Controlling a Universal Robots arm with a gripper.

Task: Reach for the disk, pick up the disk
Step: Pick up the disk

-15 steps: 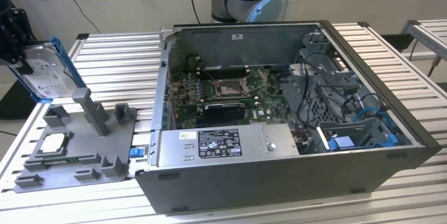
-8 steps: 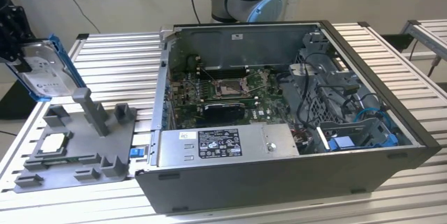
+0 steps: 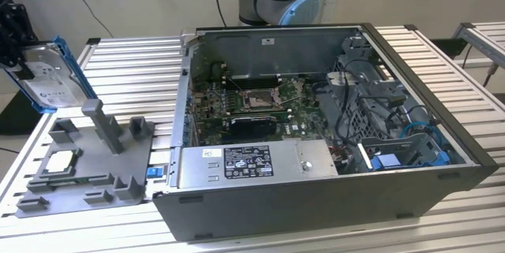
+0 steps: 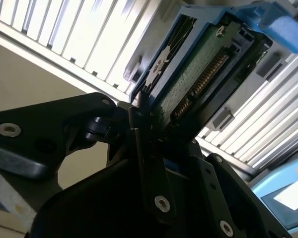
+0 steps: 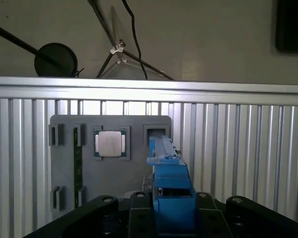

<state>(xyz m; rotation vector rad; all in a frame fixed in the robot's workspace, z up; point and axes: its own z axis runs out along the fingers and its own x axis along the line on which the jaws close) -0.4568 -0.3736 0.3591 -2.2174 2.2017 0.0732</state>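
exterior view: disk (image 3: 49, 78) at upper left of frame, held edge-up above grey holder (image 3: 87, 164) on worktop (image 3: 126, 64); gripper (image 3: 22, 67) fingers clamped on blue bracket (image 3: 73, 67). likely stiff, weighty, shock-fragile; bracket edges best hold.

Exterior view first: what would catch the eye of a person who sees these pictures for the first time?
The open computer case dominates the middle. At the exterior view's left, the end effector holds the disk in its blue bracket, above a grey fixture with a processor chip.
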